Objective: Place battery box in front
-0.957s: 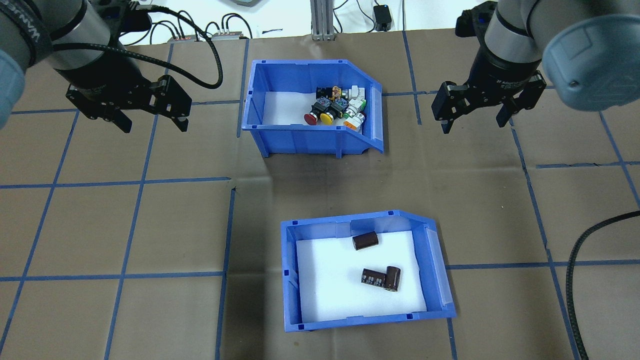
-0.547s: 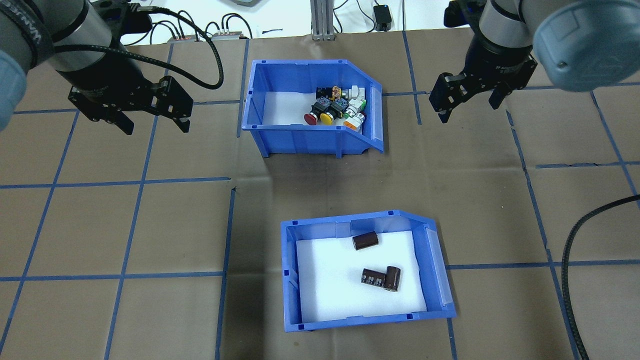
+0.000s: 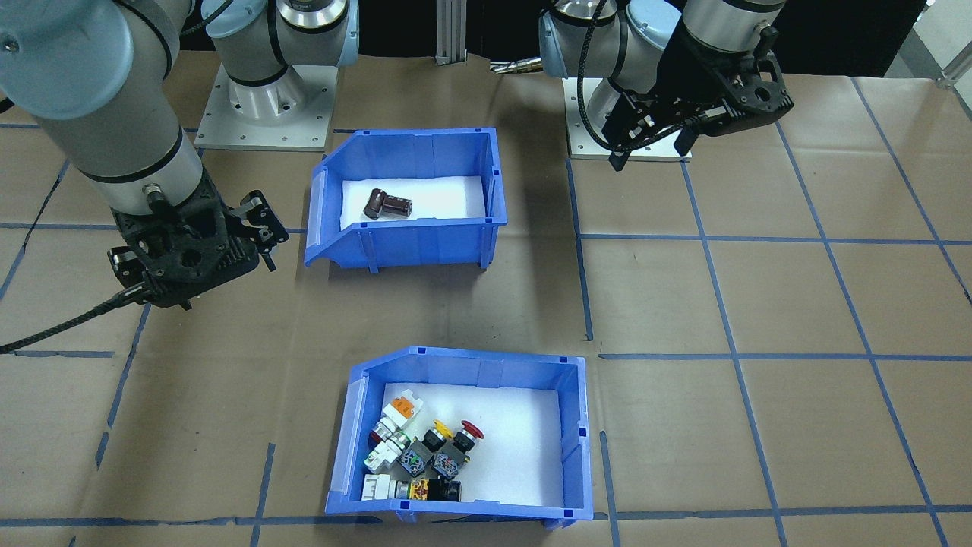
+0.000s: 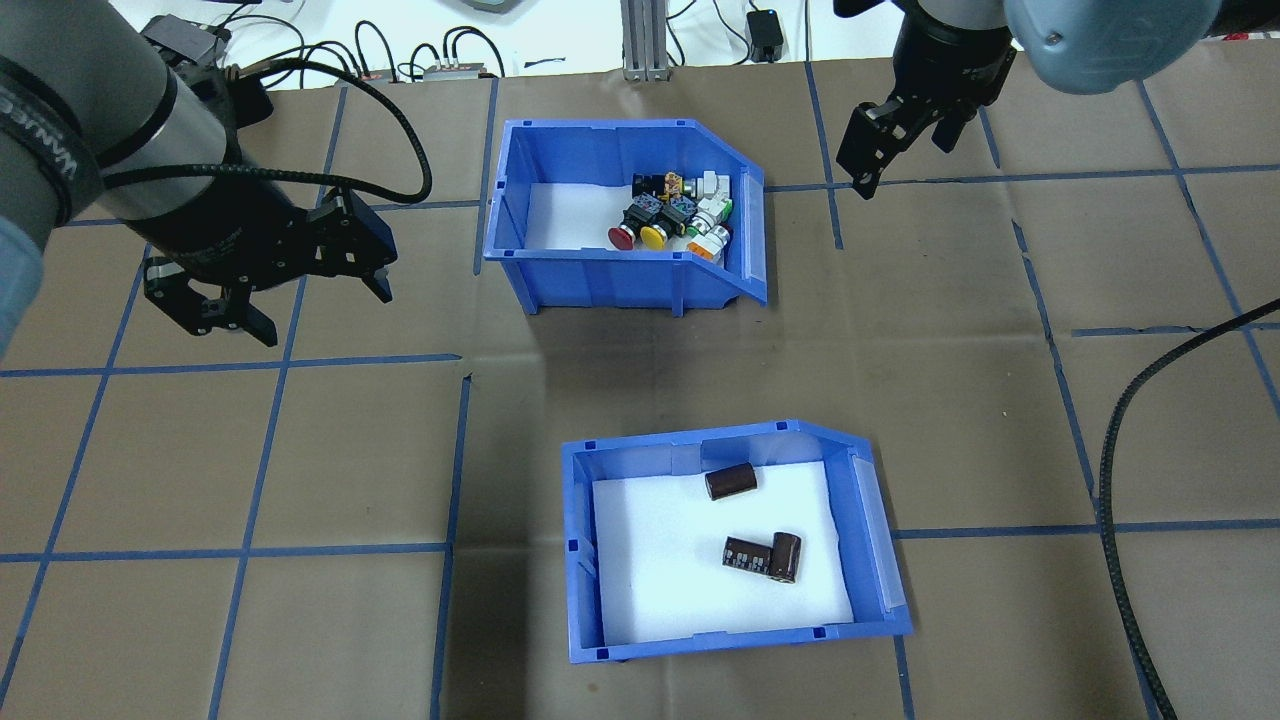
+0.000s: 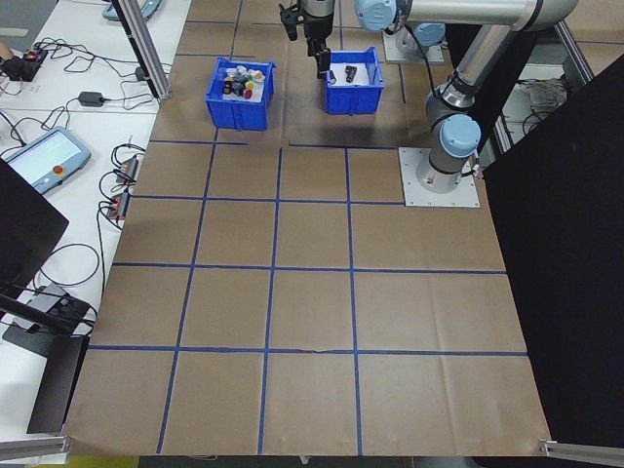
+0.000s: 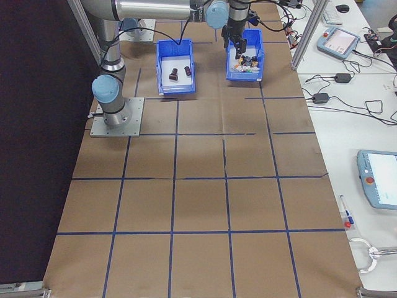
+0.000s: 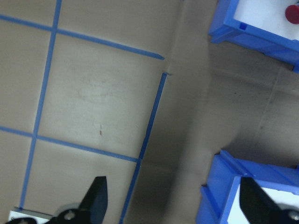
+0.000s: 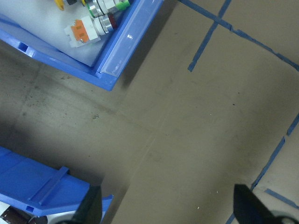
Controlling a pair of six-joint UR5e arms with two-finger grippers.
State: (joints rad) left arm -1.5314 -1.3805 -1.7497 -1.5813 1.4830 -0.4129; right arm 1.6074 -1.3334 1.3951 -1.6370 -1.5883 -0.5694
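Observation:
The battery box (image 4: 581, 560), a blue bin with white foam and three dark cylinders (image 4: 762, 556), sits on the near side of the table, also seen in the front-facing view as the battery box (image 3: 410, 228) close to the robot bases. My left gripper (image 4: 325, 315) hangs open and empty left of the far bin. The left wrist view shows its fingers spread wide over the table left of the battery box (image 7: 219, 191). My right gripper (image 4: 900, 165) is open and empty, above the table right of the far bin.
An identical blue bin (image 4: 620, 275) with coloured push-buttons and white switch parts stands at the far side, about a bin's length beyond the battery box. Brown paper with a blue tape grid covers the table. A black cable (image 4: 1120, 470) loops in at the right.
My left gripper has come nearer and turned. My right gripper has drawn away toward the far edge and shifted left. Both bins stay put.

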